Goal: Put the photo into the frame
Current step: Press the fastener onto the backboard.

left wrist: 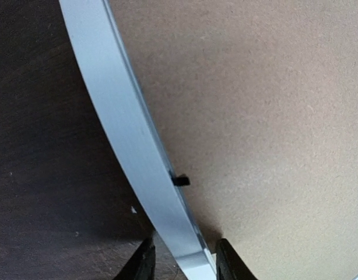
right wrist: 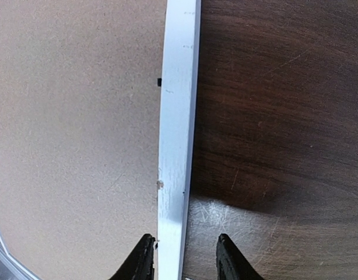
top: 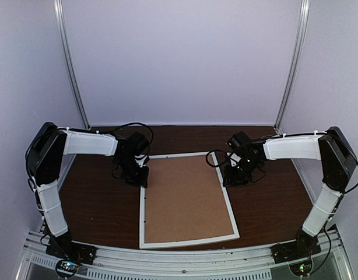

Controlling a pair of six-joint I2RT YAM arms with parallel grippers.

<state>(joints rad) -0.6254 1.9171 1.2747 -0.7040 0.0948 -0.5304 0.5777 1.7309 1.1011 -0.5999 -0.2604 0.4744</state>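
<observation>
Frame, white and thin-railed, lies flat in the middle of the dark wooden table, its near rail close to the arm bases, with a brown backing board filling it. Left gripper sits at the frame's far-left corner and right gripper at the far end of its right rail. Each has a dark finger on either side of the rail, but I cannot tell whether either clamps it; a small black tab sits on the left rail's inner edge.

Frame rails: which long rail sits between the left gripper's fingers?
The left long rail, near its far corner; the right gripper straddles the opposite long rail.
</observation>
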